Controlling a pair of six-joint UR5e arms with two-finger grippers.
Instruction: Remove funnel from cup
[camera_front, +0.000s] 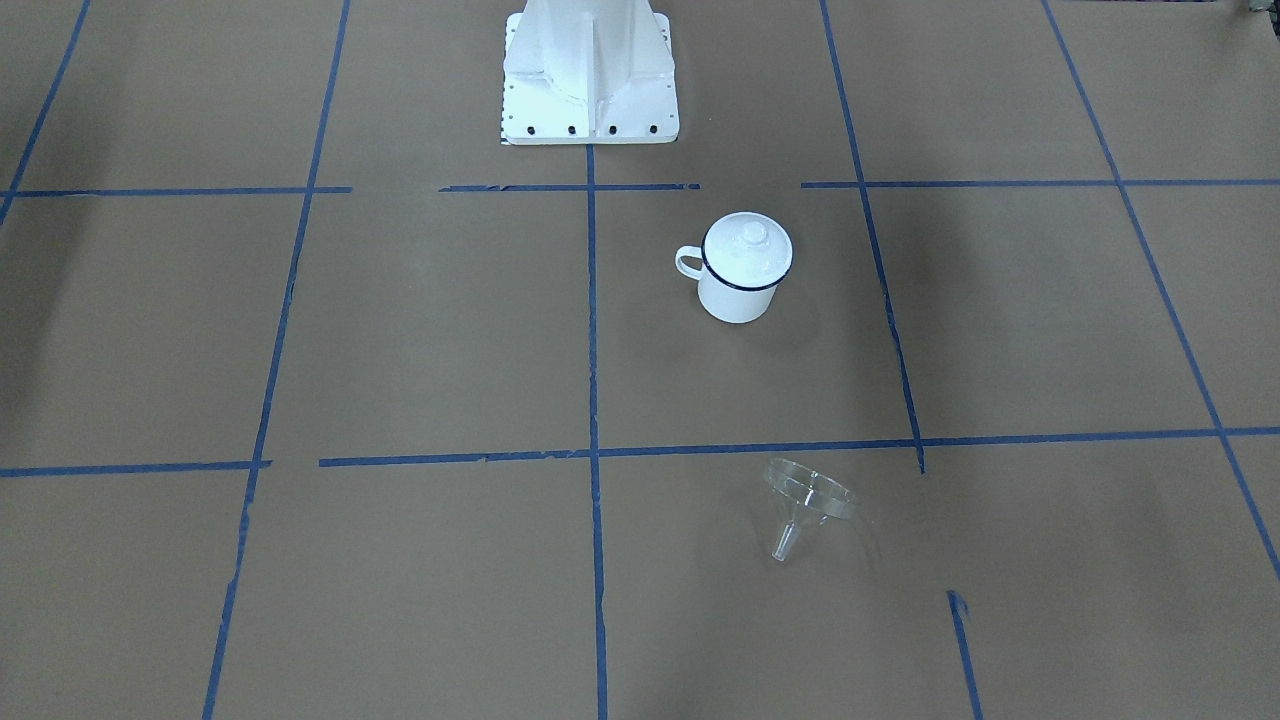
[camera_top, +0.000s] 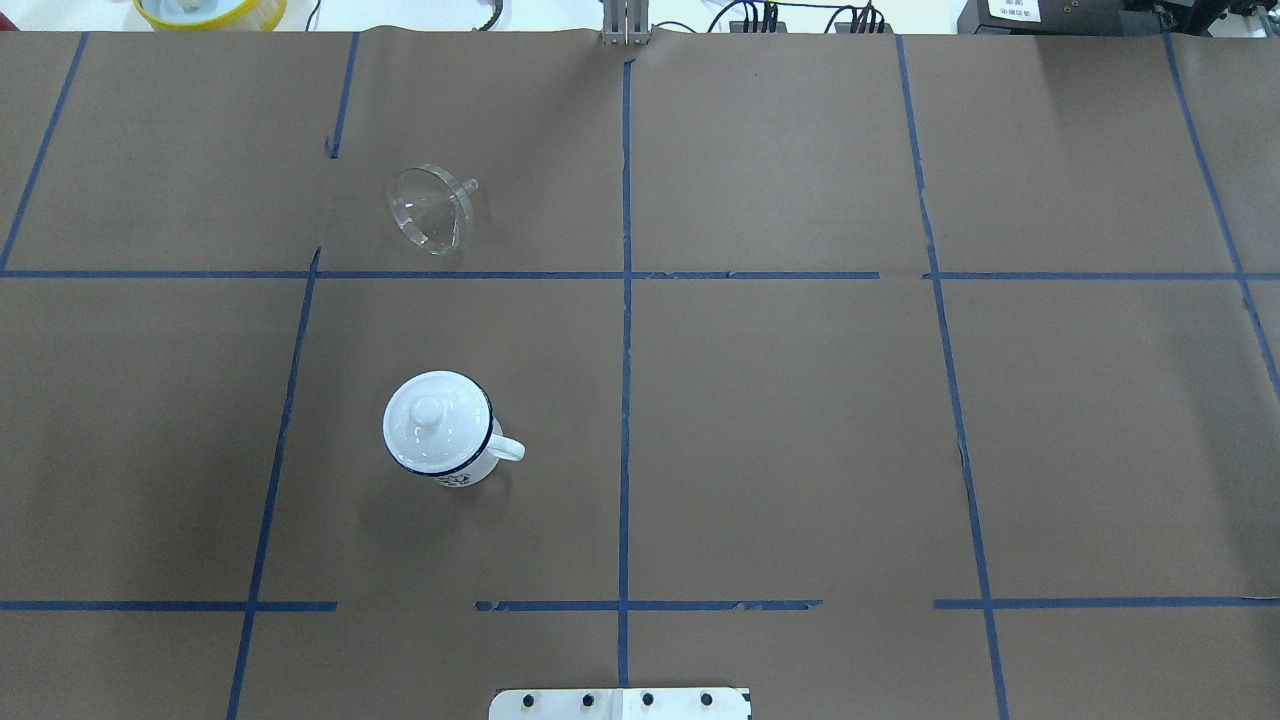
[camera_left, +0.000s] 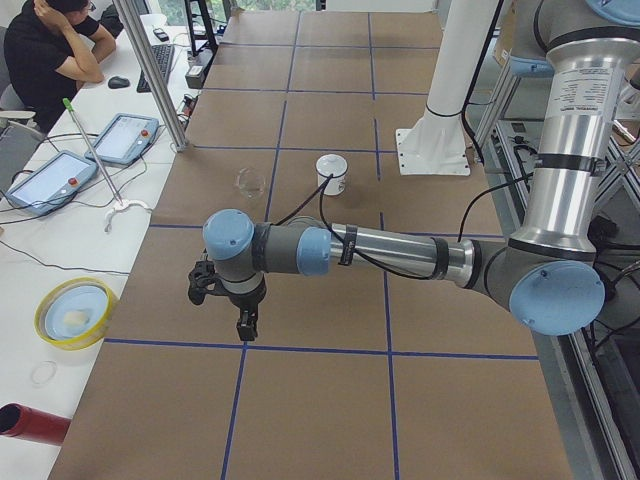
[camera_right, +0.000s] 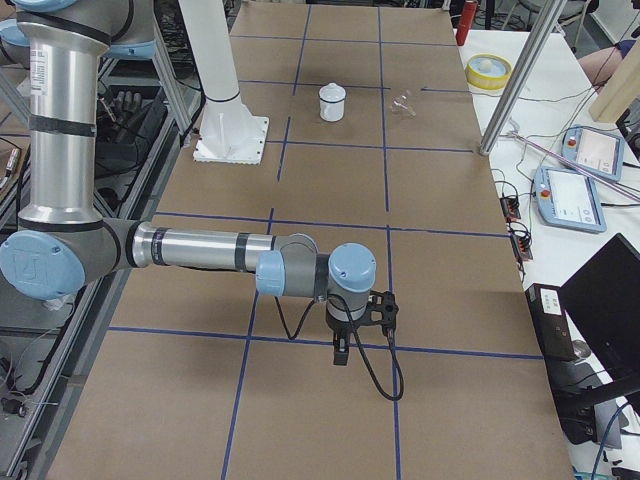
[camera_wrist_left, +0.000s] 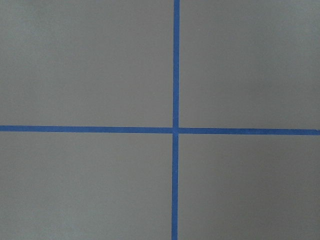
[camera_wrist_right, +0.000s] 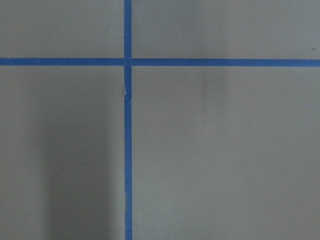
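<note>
The cup (camera_front: 738, 290) is a white enamel mug with a dark blue rim, standing upright on the brown table; it also shows in the overhead view (camera_top: 470, 465). A white domed lid (camera_front: 750, 248) with a knob sits on it. The clear funnel (camera_front: 805, 497) lies on its side on the table, apart from the cup, also in the overhead view (camera_top: 430, 208). My left gripper (camera_left: 244, 323) shows only in the exterior left view, far from both; it is open. My right gripper (camera_right: 340, 350) shows only in the exterior right view; it is open.
The robot base (camera_front: 590, 75) stands at the table's near edge. Blue tape lines grid the brown paper. Both wrist views show only paper and tape. A yellow bowl (camera_left: 72, 312), teach pendants (camera_left: 50, 182) and a seated operator (camera_left: 50, 45) are on a side table.
</note>
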